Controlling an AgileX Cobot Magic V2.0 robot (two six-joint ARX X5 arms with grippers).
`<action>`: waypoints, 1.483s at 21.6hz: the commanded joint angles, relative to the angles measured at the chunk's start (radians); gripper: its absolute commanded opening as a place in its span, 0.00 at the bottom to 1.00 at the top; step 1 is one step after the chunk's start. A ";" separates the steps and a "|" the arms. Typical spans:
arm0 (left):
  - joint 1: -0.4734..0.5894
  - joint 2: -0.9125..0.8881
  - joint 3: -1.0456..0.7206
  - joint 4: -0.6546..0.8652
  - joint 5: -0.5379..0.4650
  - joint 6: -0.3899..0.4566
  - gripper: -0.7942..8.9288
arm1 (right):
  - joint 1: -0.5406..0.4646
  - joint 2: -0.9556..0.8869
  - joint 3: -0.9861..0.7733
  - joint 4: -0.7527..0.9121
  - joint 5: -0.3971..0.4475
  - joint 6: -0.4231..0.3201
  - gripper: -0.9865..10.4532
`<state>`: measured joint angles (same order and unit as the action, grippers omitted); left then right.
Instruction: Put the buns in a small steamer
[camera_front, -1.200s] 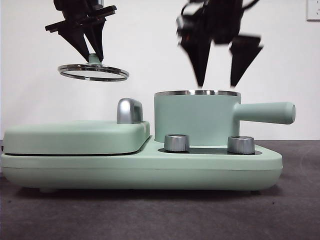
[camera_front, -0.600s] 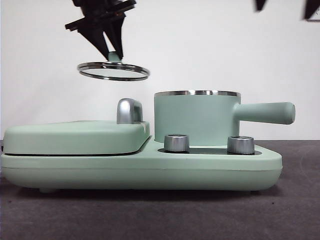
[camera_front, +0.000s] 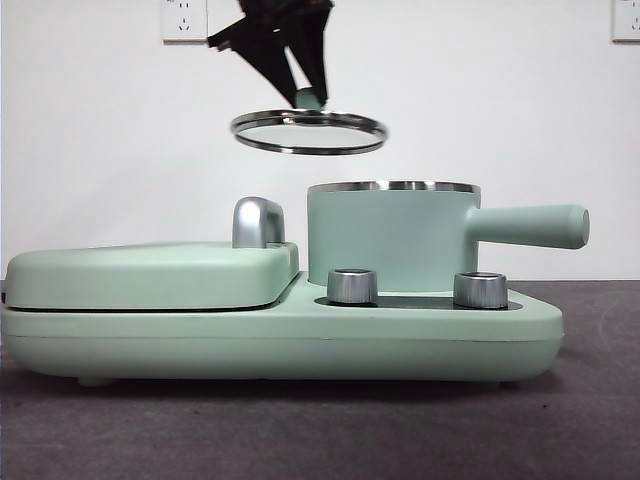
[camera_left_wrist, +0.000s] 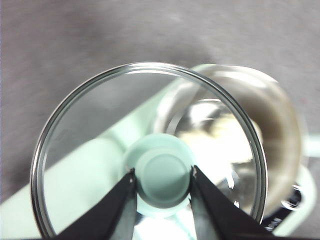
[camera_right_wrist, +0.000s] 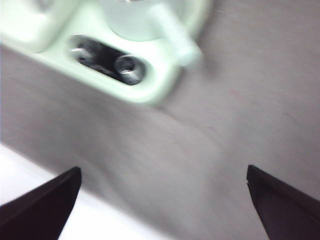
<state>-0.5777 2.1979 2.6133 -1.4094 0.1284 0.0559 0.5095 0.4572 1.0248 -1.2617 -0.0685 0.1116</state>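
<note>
Left gripper (camera_front: 300, 85) fingers (camera_front: 272, 62) hold glass lid (camera_front: 309, 132) above small steamer (camera_front: 390, 235).

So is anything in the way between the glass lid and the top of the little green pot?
Nothing visible. The left gripper holds the glass lid by its knob above the small steamer, whose rim is open.

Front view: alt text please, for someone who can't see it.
The left gripper holds a glass lid by its green knob, in the air just up and left of the open small steamer, which sits on a mint-green cooker base with two steel dials.
</note>
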 joint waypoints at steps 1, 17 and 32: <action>-0.037 -0.013 0.043 0.013 0.003 0.000 0.10 | 0.006 -0.098 -0.057 0.085 -0.097 0.003 0.55; -0.166 -0.013 -0.058 0.115 0.003 0.034 0.10 | 0.006 -0.212 -0.123 0.211 -0.145 0.007 0.55; -0.156 0.027 -0.082 0.151 0.003 0.049 0.10 | 0.006 -0.212 -0.123 0.222 -0.143 0.008 0.55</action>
<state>-0.7269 2.1975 2.5042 -1.2762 0.1287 0.0910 0.5098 0.2443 0.8921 -1.0531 -0.2096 0.1120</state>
